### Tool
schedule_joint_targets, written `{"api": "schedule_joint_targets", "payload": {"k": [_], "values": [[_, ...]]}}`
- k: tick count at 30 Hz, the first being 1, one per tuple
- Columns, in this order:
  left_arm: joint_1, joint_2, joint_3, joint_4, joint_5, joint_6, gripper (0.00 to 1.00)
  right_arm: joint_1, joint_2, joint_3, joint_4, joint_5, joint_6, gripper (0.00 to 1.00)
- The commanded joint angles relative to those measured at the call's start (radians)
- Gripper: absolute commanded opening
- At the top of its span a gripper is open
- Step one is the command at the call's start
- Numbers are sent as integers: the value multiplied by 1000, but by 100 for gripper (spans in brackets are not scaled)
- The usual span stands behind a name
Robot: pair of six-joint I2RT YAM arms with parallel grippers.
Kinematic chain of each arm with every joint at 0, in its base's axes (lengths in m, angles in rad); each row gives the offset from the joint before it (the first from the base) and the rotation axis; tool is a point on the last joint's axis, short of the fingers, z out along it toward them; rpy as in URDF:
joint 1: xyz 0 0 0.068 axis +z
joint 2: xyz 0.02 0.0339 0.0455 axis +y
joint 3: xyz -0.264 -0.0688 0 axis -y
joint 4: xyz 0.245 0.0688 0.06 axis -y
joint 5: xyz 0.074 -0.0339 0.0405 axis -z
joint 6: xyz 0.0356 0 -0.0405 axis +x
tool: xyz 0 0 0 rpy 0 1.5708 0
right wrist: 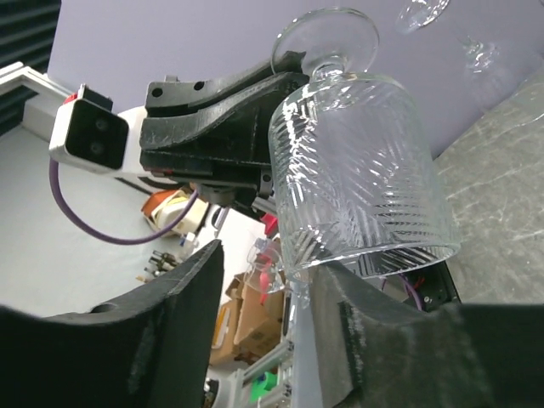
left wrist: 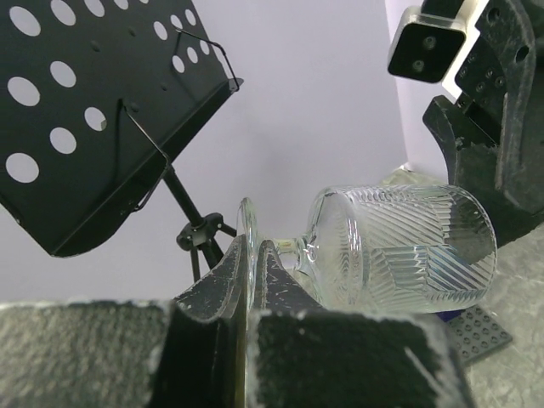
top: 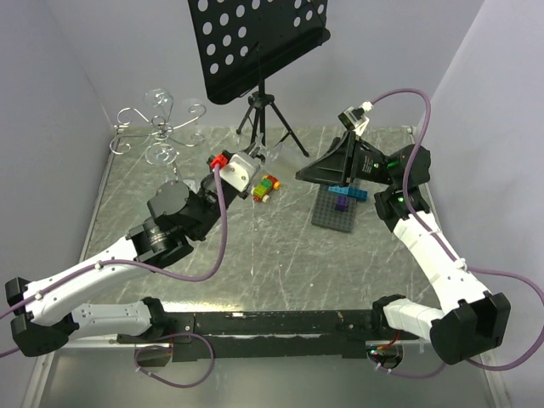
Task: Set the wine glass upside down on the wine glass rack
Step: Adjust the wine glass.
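Pinched tight, the left hand (left wrist: 252,272) gripped the wine glass (left wrist: 408,246) by its flat round foot, which stood edge-on between the two fingers. The glass hung in the air on its side, its long axis close to level: foot and short stem towards the left hand, ribbed bowl and open mouth towards the right hand (right wrist: 270,263). That hand's fingers stood apart at the rim, one edge of the bowl showing in the gap between them; whether they touched the glass I could not tell.

All this sat above the middle of the desk (top: 280,263), towards the back, just in front of the legs of the black music stand (top: 255,42). The wine glass rack (top: 157,129) stood well apart at the back left corner, close to the wall and the desk's rear edge. A grey brick plate (top: 333,214) lay under the right hand and a small coloured brick toy (top: 268,188) beside the left. The near half of the desk lay open.
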Motion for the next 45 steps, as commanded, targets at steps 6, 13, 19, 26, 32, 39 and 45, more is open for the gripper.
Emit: {"api": "schedule_joint_targets", "payload": {"k": [6, 13, 19, 26, 32, 39, 45], "values": [[-28, 7, -16, 167, -30, 27, 1, -17, 16, -19, 88, 71, 88, 23], [-28, -10, -33, 156, 22, -14, 1, -43, 21, -67, 198, 88, 174, 0], [-28, -34, -36, 139, 13, -95, 37, -66, 13, -108, 303, 105, 218, 0], [-21, -96, -22, 64, 13, -236, 78, -106, 5, -128, 358, 104, 223, 0], [19, -162, 68, -136, 48, -622, 100, -143, -11, -142, 422, 67, 206, 0], [151, -223, 170, -385, 310, -1155, 100, -167, -21, -142, 661, -43, 180, 0], [237, -235, 82, -231, 564, -1391, 100, -175, 27, -68, 995, -183, 221, 0]]}}
